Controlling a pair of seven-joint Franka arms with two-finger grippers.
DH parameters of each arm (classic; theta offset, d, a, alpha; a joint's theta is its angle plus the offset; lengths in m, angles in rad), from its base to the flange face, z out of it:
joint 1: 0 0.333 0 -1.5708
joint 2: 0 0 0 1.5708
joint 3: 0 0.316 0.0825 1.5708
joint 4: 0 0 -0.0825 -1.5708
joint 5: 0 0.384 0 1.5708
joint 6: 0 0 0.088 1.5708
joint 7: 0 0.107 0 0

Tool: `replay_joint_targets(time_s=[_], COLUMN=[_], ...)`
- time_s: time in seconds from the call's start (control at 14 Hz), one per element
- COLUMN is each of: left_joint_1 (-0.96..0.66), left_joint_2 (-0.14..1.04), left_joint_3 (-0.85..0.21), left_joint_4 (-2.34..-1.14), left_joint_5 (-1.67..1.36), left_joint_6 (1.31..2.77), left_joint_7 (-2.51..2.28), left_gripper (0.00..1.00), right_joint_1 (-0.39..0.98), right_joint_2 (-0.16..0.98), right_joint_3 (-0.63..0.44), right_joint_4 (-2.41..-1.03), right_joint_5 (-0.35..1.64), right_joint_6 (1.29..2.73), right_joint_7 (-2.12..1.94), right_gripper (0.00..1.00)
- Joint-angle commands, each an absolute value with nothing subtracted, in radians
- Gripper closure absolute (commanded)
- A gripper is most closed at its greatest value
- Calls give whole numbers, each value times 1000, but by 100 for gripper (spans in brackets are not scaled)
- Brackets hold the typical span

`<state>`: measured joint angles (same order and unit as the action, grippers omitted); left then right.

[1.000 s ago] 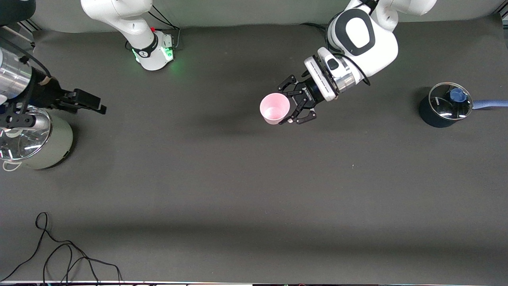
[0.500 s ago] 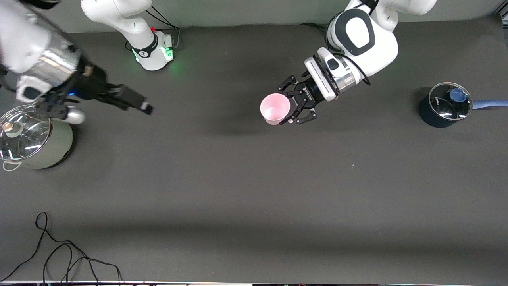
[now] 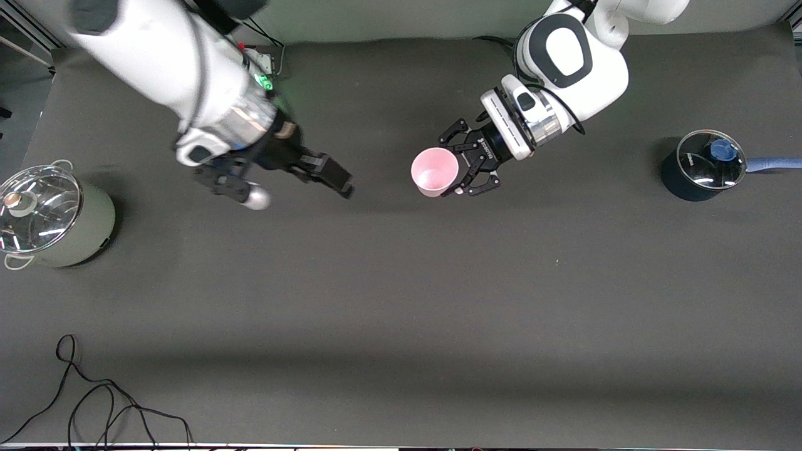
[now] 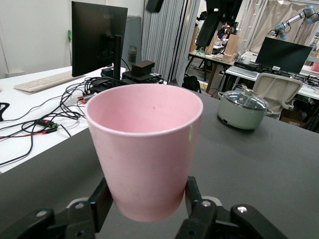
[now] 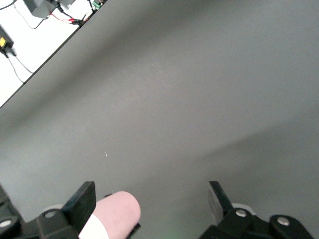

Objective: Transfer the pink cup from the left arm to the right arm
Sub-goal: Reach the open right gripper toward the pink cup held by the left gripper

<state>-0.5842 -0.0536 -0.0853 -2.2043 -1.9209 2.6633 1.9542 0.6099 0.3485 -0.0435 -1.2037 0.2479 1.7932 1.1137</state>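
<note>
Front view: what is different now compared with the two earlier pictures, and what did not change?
The right gripper, open and empty, swung from over the green pot at the right arm's end of the table toward the middle, close to the pink cup. Nothing was grasped or released. The left gripper stayed shut on the cup above the table; both pots, including the dark pot, did not move.

A dark grey table (image 3: 401, 300) is carrying the items. A pale green pot (image 3: 53, 219) with a glass lid is sitting at the right arm's end of the table. A dark pot (image 3: 698, 169) with a glass lid, a blue knob and a blue handle is sitting at the left arm's end. A thin black cable (image 3: 100, 407) is lying looped at the table edge nearest the front camera, toward the right arm's end.
</note>
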Motion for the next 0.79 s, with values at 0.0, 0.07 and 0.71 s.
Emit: replay_joint_targets(time_s=[0.0, 0.07, 0.71], left_joint_1=[-601, -601, -598], left_joint_2=[-78, -78, -75], left_joint_3=[-80, -80, -80], left_joint_4=[-2218, -2218, -2214], left_joint_5=[-1944, -1944, -1944], left_joint_6=[2683, 2683, 2697], left_joint_7=[1951, 1951, 1951], left_gripper=[49, 50, 50], right_joint_1=[676, 683, 752], right_joint_2=[452, 460, 463], right_joint_3=[-54, -54, -38], right_joint_4=[-1063, -1051, -1057], right_joint_5=[187, 187, 198], right_joint_6=[1775, 1775, 1772], right_joint_7=[1279, 1316, 1312], right_gripper=[0, 0, 0])
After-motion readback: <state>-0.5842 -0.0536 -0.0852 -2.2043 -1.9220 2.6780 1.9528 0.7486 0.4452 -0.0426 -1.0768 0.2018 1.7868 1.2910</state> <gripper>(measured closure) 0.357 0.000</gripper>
